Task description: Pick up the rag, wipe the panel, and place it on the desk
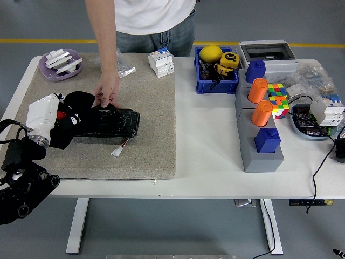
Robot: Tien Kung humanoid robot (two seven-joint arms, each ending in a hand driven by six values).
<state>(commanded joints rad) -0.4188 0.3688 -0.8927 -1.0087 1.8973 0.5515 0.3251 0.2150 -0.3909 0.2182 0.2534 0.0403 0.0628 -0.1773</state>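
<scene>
The black rag (75,110), with small white and red marks, is bunched at the left end of the glossy black panel (112,123) on the grey mat (151,124). My left hand (46,114), white with a black arm behind it, lies on the rag's left side with fingers shut on it. A person's hand (108,93) presses down on the panel's far edge, holding it in place. My right hand is out of view.
A purple dish (60,66) with white parts sits at the mat's far left. A white breaker (161,61) stands at the mat's far right corner, and a small white connector (117,151) lies just in front of the panel. Blue bin (216,78), grey block stand (259,137) and cables lie to the right.
</scene>
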